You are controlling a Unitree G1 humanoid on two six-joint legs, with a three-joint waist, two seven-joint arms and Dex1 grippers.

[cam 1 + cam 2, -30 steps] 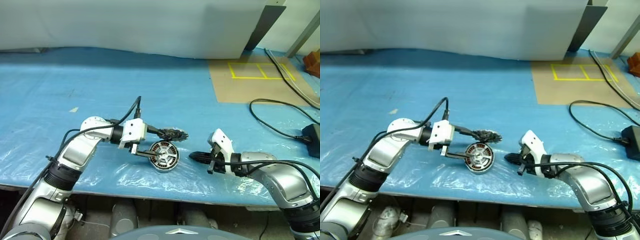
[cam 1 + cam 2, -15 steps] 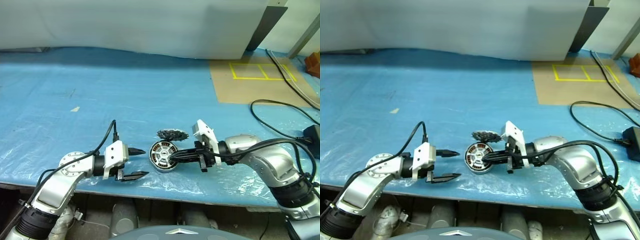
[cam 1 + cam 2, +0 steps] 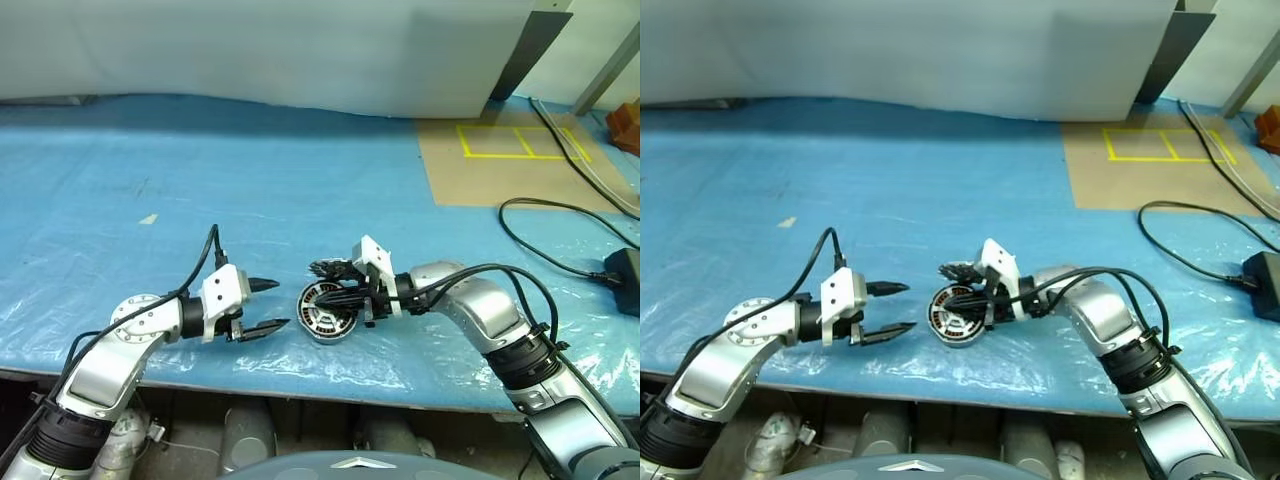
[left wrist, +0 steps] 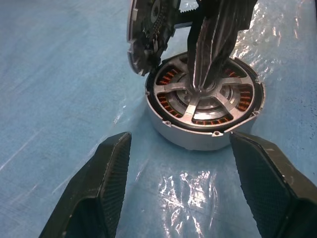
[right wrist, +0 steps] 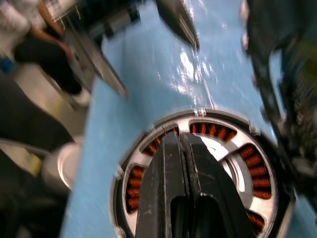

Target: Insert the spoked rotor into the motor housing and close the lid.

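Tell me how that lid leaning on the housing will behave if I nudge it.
The lid stands tilted on edge against the motor housing, so a light push would probably tip it flat. It looks like thin, stiff metal, unlikely to flex. Being round, it might roll on the glossy blue sheet. The jagged toothed rim could snag a tool.

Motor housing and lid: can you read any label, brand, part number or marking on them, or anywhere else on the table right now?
Motor housing: no text visible.
Lid, tilted beside the housing: dark toothed face, no markings that can be read.
Blue table cover: no text.
Brown board: yellow taped rectangles, a marking without words.
Left gripper and right gripper: no readable labels.
So: no readable text.
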